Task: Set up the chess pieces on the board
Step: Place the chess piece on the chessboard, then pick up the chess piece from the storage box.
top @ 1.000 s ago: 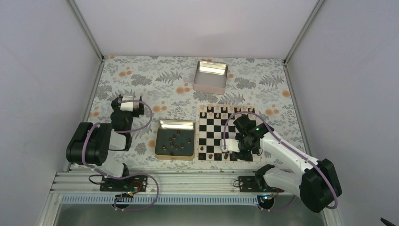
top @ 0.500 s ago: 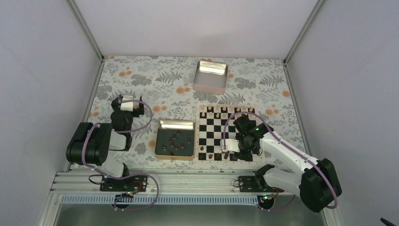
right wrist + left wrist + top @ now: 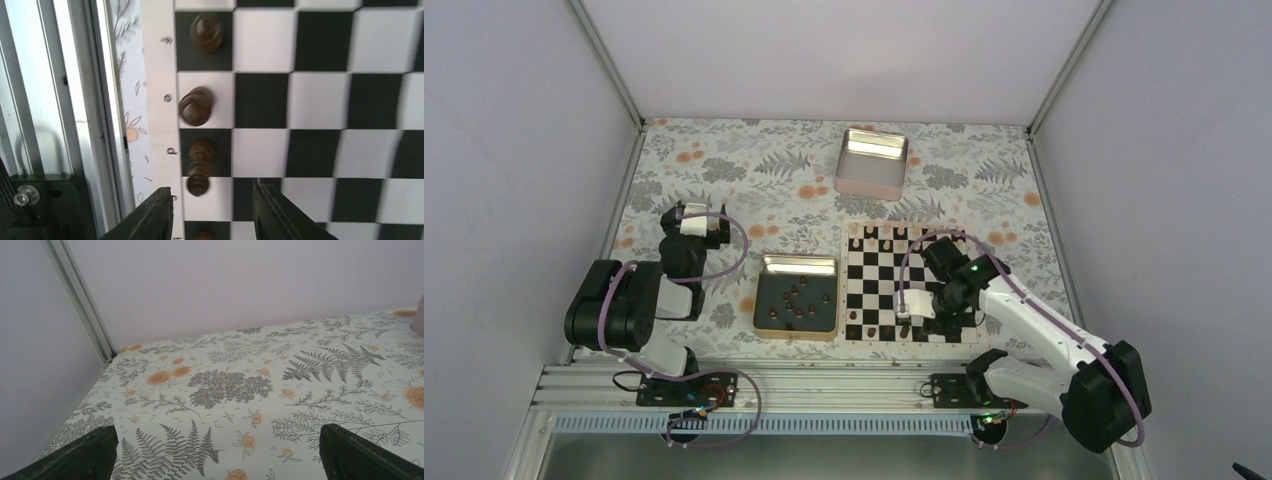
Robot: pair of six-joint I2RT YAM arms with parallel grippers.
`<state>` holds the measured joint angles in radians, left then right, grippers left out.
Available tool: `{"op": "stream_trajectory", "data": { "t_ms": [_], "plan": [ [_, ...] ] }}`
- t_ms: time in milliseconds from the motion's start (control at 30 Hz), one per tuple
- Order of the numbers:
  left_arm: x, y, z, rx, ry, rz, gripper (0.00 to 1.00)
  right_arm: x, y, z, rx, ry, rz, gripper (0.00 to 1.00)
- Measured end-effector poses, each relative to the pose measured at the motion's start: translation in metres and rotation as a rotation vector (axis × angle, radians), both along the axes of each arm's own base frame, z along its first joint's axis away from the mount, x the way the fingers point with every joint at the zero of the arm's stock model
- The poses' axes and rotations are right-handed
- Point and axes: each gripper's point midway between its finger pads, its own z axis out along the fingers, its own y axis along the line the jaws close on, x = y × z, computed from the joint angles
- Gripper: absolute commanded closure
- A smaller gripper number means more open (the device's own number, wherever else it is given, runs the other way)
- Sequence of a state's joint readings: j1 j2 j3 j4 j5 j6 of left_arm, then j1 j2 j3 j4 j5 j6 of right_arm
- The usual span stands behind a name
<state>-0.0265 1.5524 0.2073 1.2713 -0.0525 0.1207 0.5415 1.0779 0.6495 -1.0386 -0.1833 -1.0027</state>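
Right gripper [image 3: 212, 189] risen, open, gold tray [image 3: 797, 259] beside board [image 3: 879, 268]

— What is spread underneath?
— A pale cloth printed with grey ferns and orange flowers [image 3: 724, 180] is laid flat.
— And upon it?
— A silver rectangular metal tin [image 3: 873, 160] is set near the twelve o'clock edge. A gold-rimmed rectangular metal tray [image 3: 799, 264] is placed at its seven o'clock, well apart.

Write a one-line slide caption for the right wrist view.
Open right gripper over the chessboard, with dark brown chess pieces lined up along its lettered wooden rim.
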Motion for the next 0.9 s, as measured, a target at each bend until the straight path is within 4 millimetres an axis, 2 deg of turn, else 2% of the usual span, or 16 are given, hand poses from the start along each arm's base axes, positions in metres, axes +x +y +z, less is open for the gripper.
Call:
{"op": "stream_trajectory", "data": {
  "t_ms": [100, 267, 400, 467, 533, 633, 767, 833, 900],
  "plan": [
    [0.000, 0.000, 0.000, 0.000, 0.000, 0.000, 0.00, 0.014, 0.009, 0.025, 0.031, -0.040, 0.001, 0.56],
    [0.000, 0.000, 0.000, 0.000, 0.000, 0.000, 0.00, 0.048, 0.035, 0.066, 0.089, -0.088, 0.009, 0.55],
    [0.000, 0.000, 0.000, 0.000, 0.000, 0.000, 0.00, 0.080, 0.072, 0.095, 0.147, -0.120, 0.042, 0.54],
    [0.000, 0.000, 0.000, 0.000, 0.000, 0.000, 0.00, 0.090, 0.098, 0.103, 0.176, -0.134, 0.081, 0.54],
    [0.000, 0.000, 0.000, 0.000, 0.000, 0.000, 0.00, 0.091, 0.127, 0.104, 0.196, -0.137, 0.134, 0.54],
    [0.000, 0.000, 0.000, 0.000, 0.000, 0.000, 0.00, 0.081, 0.164, 0.089, 0.200, -0.114, 0.207, 0.55],
    [0.000, 0.000, 0.000, 0.000, 0.000, 0.000, 0.00, 0.075, 0.202, 0.067, 0.196, -0.090, 0.254, 0.56],
    [0.000, 0.000, 0.000, 0.000, 0.000, 0.000, 0.00, 0.078, 0.221, 0.058, 0.207, -0.098, 0.262, 0.56],
    [0.000, 0.000, 0.000, 0.000, 0.000, 0.000, 0.00, 0.084, 0.232, 0.052, 0.215, -0.109, 0.258, 0.57]
  ]
}}
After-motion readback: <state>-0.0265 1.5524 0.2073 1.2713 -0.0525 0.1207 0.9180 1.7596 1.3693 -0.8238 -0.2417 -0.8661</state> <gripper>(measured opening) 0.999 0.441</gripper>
